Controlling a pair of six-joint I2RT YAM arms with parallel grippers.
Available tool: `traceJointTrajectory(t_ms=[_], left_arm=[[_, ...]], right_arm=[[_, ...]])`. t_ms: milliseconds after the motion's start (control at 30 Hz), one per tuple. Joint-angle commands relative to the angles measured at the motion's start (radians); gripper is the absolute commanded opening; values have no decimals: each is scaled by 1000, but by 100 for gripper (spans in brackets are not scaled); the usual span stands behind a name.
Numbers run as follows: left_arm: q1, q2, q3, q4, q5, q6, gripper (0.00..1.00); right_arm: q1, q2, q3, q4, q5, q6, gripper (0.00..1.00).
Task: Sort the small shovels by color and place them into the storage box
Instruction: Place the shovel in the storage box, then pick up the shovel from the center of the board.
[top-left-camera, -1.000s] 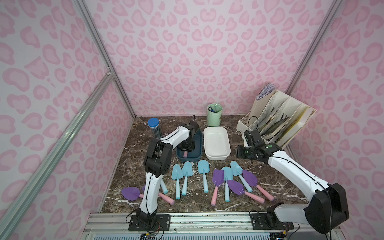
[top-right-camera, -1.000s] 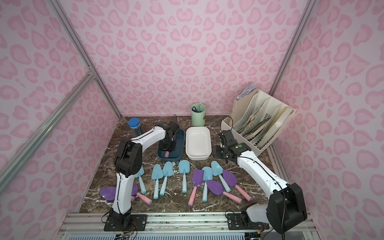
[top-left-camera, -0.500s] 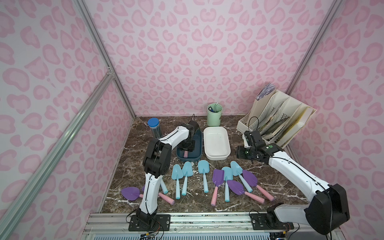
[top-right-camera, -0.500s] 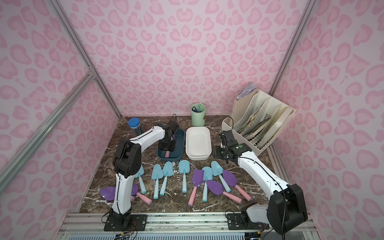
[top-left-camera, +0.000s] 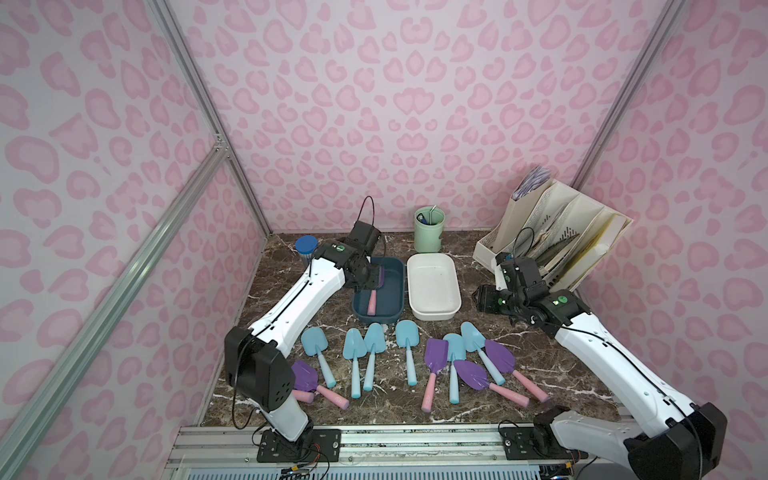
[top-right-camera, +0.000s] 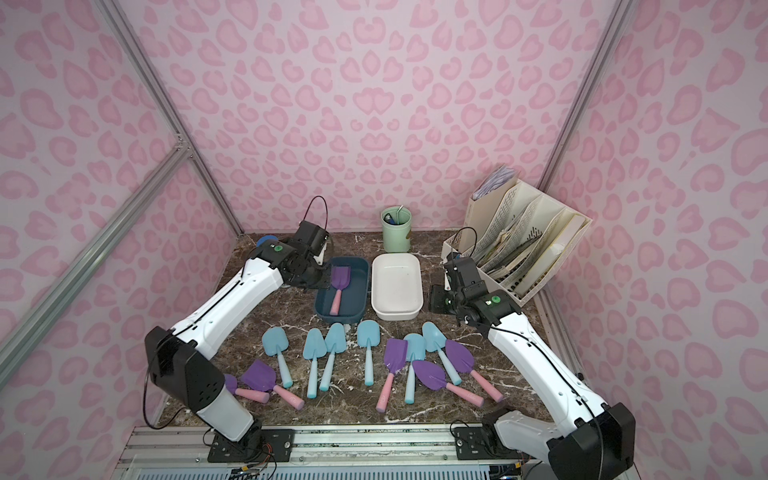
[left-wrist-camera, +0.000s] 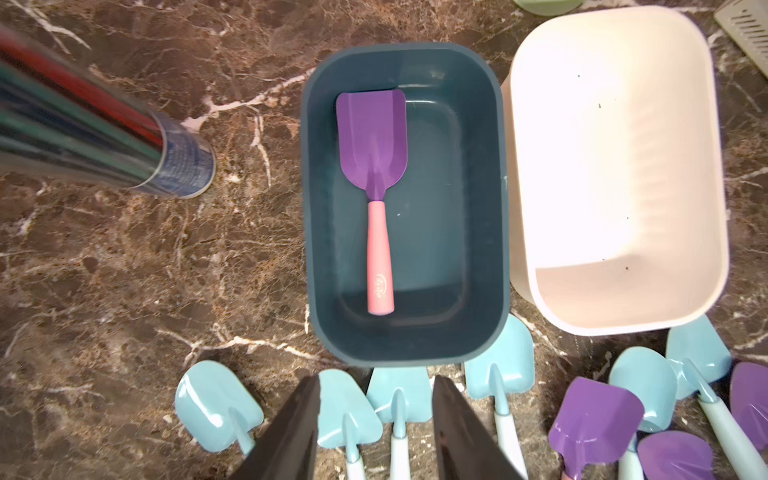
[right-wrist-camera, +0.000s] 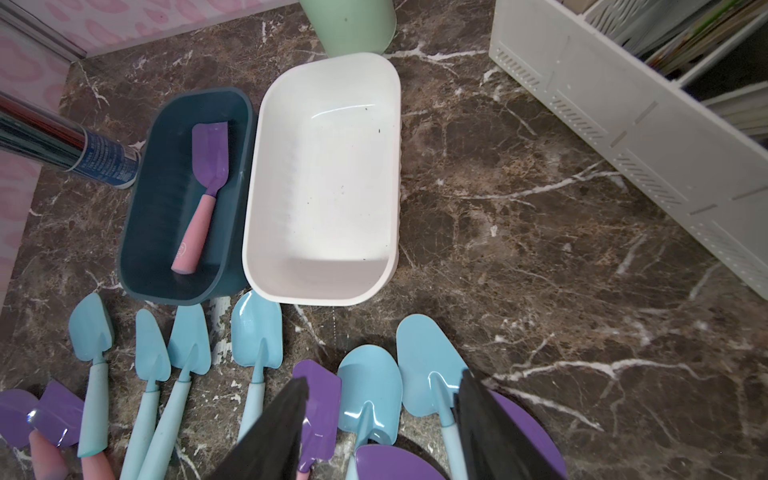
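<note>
One purple-bladed shovel (left-wrist-camera: 372, 141) with a pink handle lies flat in the dark blue storage box (left-wrist-camera: 311, 232), also seen as the shovel (top-right-camera: 341, 277) in a top view. My left gripper (left-wrist-camera: 376, 415) hovers open over that box's left side, as the left gripper (top-left-camera: 371, 278) shows, with nothing between its fingers. Several light blue shovels (top-left-camera: 354, 353) and purple shovels (top-left-camera: 436, 352) lie in a row on the marble in front of the boxes. The white storage box (top-left-camera: 432, 314) holds nothing. My right gripper (top-left-camera: 483, 298) hangs open and empty to the right of it, above the row's right end (right-wrist-camera: 382, 415).
A clear pencil tube with a blue cap (top-left-camera: 306, 245) stands left of the blue box. A green cup (top-left-camera: 429, 230) sits at the back wall, a white file rack (top-left-camera: 557, 237) at the back right. Two purple shovels (top-right-camera: 258, 376) lie by the left arm's base.
My left gripper's jaws have opened and the purple shovel now lies free in the blue box. The right arm has risen a little.
</note>
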Motion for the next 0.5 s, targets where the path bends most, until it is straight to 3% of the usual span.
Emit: traceJointTrajectory(t_ms=[0,233,467], left_arm=[[-6,-93,-65,-70,-24,-20,49],[-6,-272,-244,-155,-72,-54,49],[-4,-354,-326,-205,-147,-104,49]], right_arm=[[33,-23,-16,-32,21,51,62],[148,-52,-65,-48,32,136,62],[363,9,-77,-3,45,257,61]])
